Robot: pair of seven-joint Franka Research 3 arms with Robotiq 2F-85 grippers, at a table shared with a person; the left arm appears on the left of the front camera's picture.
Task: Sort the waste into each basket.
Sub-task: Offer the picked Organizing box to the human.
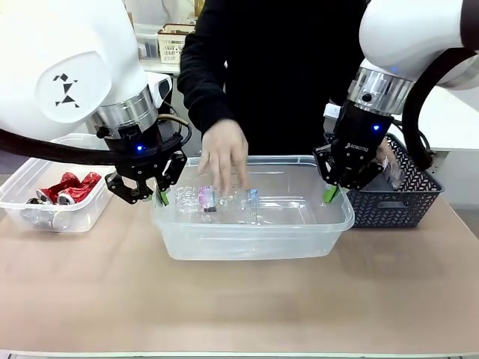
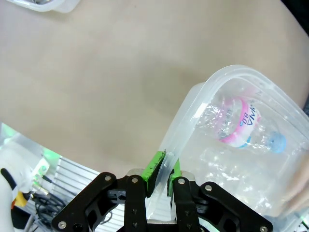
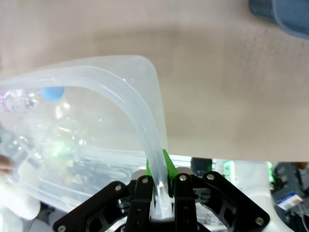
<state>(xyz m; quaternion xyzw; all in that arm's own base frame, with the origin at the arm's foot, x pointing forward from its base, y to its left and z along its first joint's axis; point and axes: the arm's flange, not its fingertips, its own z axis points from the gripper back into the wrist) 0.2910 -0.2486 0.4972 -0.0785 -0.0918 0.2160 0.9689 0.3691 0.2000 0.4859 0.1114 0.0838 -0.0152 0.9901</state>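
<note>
Both the left gripper (image 1: pixel 162 196) and right gripper (image 1: pixel 330 193) are clamped on the clear rectangular plastic tub's (image 1: pixel 254 243) rim, so I'd move them level and together while the person's hand (image 1: pixel 224 155) is inside.

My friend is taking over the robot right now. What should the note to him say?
Left gripper: shut on the left rim of the middle tub.
Right gripper: shut on the same tub's right rim.
Person's hand: reaching into the middle tub, over the bottles.
Done: clear bottles lie in the middle tub; red cans are in the left tub.
Left: the mesh basket to the right holds something clear, which I cannot identify. Mind the hand before moving the tub.
</note>
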